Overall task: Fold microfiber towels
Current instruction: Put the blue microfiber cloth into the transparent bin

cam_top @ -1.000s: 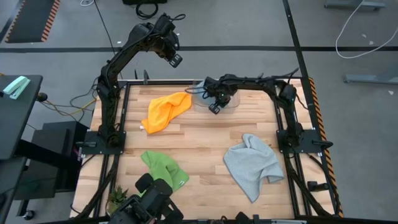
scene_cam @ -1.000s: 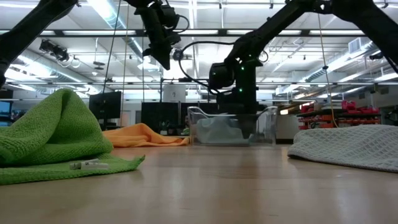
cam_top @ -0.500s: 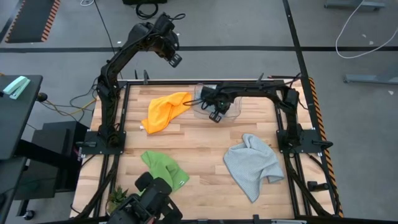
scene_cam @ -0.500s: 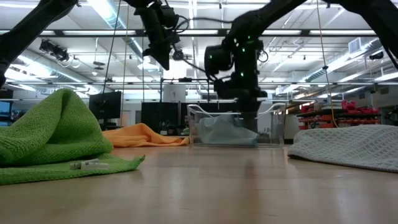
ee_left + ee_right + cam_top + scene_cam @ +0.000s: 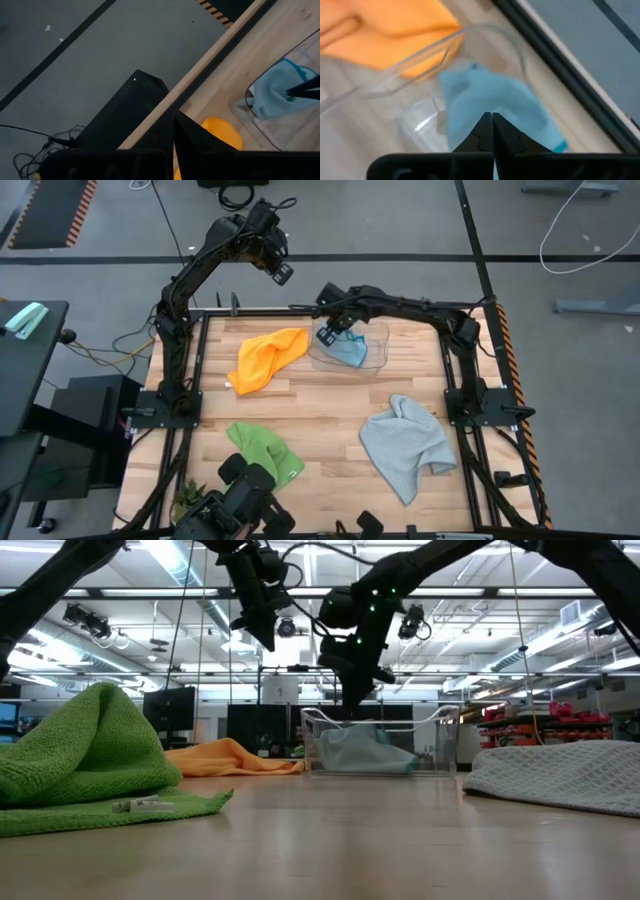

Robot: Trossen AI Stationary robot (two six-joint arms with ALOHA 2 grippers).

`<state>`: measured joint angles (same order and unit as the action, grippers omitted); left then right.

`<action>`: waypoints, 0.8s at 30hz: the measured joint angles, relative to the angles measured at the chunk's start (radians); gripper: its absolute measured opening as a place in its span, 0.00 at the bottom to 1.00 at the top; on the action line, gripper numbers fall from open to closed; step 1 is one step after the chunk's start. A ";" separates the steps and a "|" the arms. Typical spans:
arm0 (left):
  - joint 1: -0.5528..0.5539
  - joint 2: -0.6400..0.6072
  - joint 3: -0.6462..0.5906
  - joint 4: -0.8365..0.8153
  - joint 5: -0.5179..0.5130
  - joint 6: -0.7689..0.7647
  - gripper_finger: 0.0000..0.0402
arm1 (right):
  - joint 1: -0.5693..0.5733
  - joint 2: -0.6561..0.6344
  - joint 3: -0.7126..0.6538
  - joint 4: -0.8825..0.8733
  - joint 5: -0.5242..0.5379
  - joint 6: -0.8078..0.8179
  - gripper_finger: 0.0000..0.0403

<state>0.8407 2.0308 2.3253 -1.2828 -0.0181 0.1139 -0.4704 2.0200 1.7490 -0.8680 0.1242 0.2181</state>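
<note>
A light blue towel (image 5: 350, 351) lies crumpled inside a clear plastic bin (image 5: 376, 361) at the table's far middle. My right gripper (image 5: 326, 335) hangs shut just above the bin's rim (image 5: 352, 698), clear of the towel (image 5: 485, 97). A yellow-orange towel (image 5: 268, 358) lies bunched at the far left. A green towel (image 5: 265, 450) lies heaped at the near left, and a grey one (image 5: 405, 445) at the near right. My left gripper (image 5: 283, 277) is shut and raised high beyond the far left edge (image 5: 174, 120).
Bare wood (image 5: 330, 405) lies open in the table's middle between the towels. A small potted plant (image 5: 190, 498) stands at the near left corner. A black box (image 5: 130, 107) sits on the floor beyond the far edge.
My right gripper has risen out of the bin, moved toward the far left and tipped less steep, staying shut. The blue towel has stayed in the bin and now shows uncovered.
</note>
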 joint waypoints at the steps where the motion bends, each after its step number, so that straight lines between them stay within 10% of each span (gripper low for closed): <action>1: 0.000 0.000 0.000 0.004 0.000 -0.002 0.03 | -0.008 0.004 -0.008 -0.003 -0.006 0.005 0.00; 24: 0.022 0.000 0.000 0.029 -0.001 -0.035 0.04 | 0.075 0.106 -0.010 -0.032 -0.079 0.017 0.00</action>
<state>0.8631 2.0304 2.3251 -1.2539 -0.0189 0.0793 -0.3955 2.1258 1.7386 -0.9004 0.0449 0.2350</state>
